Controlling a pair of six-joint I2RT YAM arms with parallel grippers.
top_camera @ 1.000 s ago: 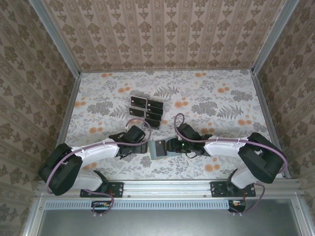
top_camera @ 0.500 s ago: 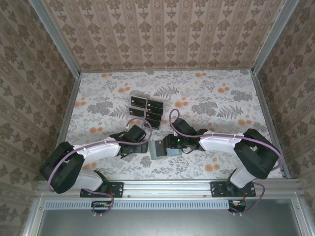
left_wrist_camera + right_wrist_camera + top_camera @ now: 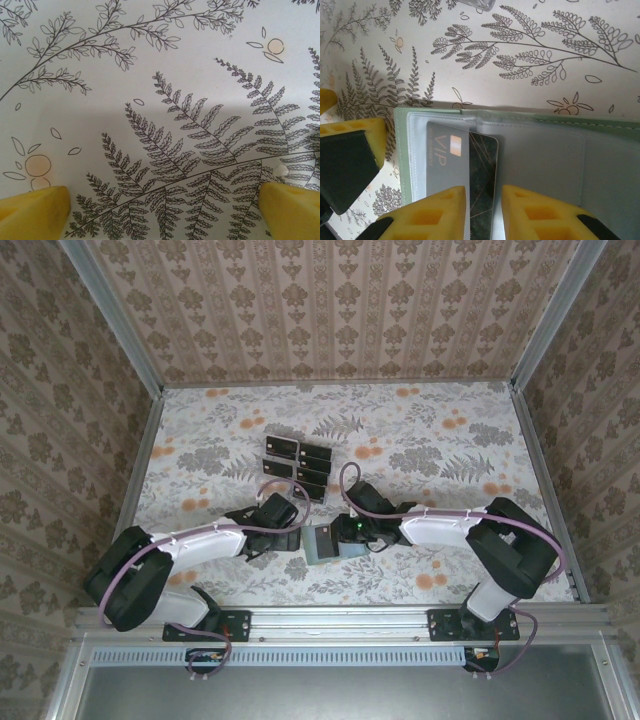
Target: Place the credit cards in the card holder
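Your left hand (image 3: 162, 217): spread above the worktop (image 3: 150, 75). Your right hand (image 3: 483, 200): fingers (image 3: 435, 212) close over a black credit card (image 3: 484, 160) half inside the green card holder (image 3: 610, 165), near centre; pinch: cannot tell. More credit cards (image 3: 300, 468) lie farther.

Fern-print tabletop (image 3: 450, 450); patterned walls (image 3: 330, 310); possibly a clear rack (image 3: 479, 4).

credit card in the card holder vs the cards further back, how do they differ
The credit card lies in the open card holder, partly under a clear pocket; the other credit cards sit grouped farther back, outside it. The right gripper is over the first, not the others. All are dark.
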